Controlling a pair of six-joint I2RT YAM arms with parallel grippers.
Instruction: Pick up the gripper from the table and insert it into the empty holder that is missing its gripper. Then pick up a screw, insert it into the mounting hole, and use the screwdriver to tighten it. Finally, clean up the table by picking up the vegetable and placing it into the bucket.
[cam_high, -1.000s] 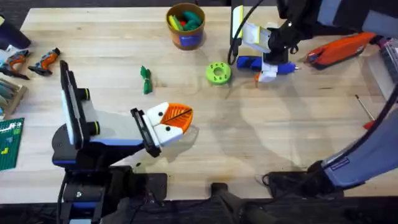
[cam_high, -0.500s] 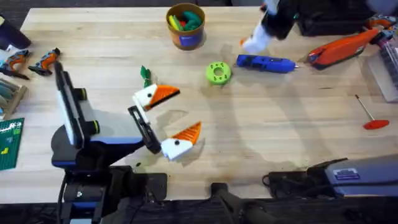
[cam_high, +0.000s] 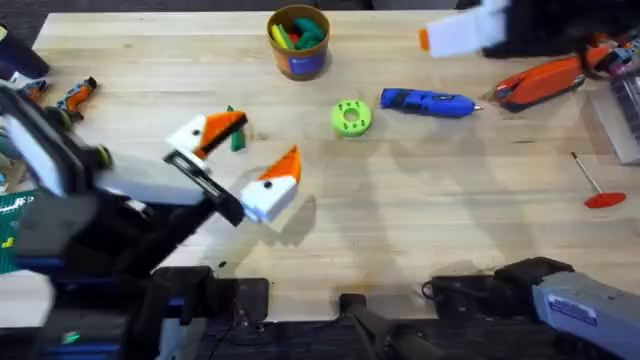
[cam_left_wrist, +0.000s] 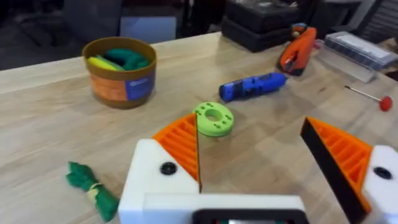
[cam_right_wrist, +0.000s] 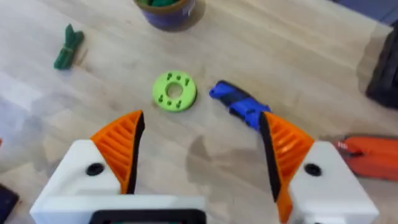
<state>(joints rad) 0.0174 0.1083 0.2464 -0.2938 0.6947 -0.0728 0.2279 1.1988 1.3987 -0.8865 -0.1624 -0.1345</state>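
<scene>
Cleanup step: the left gripper (cam_high: 232, 155), jaws wide, nears the vegetable (cam_high: 236, 137), needing a descent and pinch; right gripper (cam_right_wrist: 202, 152) spread, empty.

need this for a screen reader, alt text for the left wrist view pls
The left gripper, fingers open and empty, hangs over a wooden table. Beyond it lie a green toy vegetable, a lime green disc, a blue screwdriver and a yellow-orange bucket.
</scene>
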